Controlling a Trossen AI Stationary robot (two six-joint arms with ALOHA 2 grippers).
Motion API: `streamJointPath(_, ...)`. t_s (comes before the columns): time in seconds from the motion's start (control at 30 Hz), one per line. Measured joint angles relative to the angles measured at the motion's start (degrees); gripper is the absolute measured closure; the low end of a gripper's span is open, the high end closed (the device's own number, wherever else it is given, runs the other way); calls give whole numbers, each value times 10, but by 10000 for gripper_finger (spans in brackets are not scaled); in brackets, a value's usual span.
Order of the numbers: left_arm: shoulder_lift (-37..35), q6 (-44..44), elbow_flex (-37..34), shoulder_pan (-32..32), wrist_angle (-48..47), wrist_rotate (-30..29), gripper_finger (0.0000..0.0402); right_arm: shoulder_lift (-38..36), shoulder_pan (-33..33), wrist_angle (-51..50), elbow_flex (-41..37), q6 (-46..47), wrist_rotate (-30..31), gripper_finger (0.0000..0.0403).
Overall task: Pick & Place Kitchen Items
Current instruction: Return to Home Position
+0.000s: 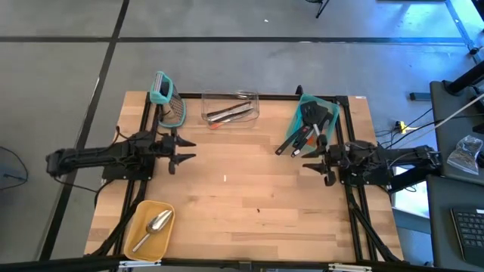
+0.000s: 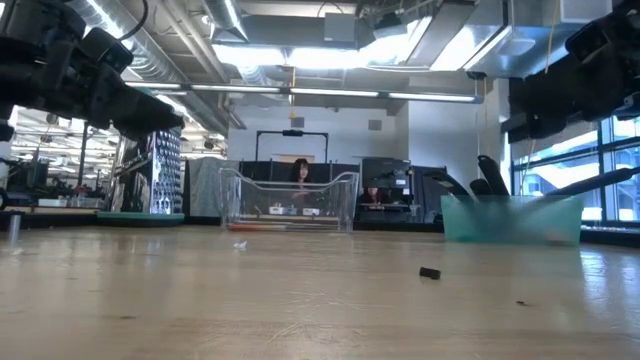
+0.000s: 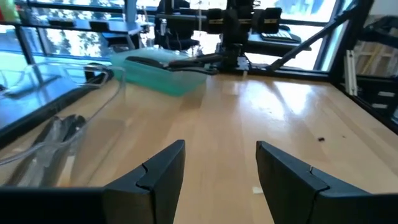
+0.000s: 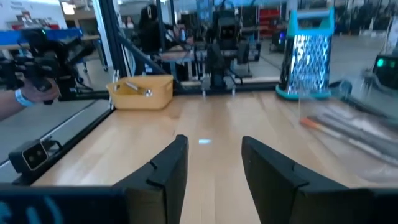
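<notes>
utensils sorted into three containers

tongs lie flat in the clear bin (image 1: 254, 97) at the far edge of the table (image 1: 249, 196). black turners and spatulas (image 1: 311, 121) are heaped in the teal bin (image 1: 335, 106), handles poking over its near rim. a silver scoop (image 1: 156, 224) lies in the yellow tray (image 1: 141, 210).

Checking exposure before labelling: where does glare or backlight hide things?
Low view: ceiling lights and the window silhouette the left arm and right arm; the transparent bin shows mostly by its rim. High view: even light, faint shadows. Left wrist view: bright windows behind the teal bin.
</notes>
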Motion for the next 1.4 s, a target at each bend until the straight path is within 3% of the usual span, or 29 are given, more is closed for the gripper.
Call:
streamJointPath(0.27,-28,5,0,24,-20,-6,210,-36,0,-1,1,-14,11,249)
streamJointPath(0.57,-21,-2,0,27,-30,-68,210,-36,0,0,1,3,13,249)
streamJointPath(0.73,-20,-4,0,27,-30,-69,210,-36,0,0,1,45,12,249)
streamJointPath(1.4,-20,-4,0,27,-30,-69,210,-36,0,0,1,47,11,249)
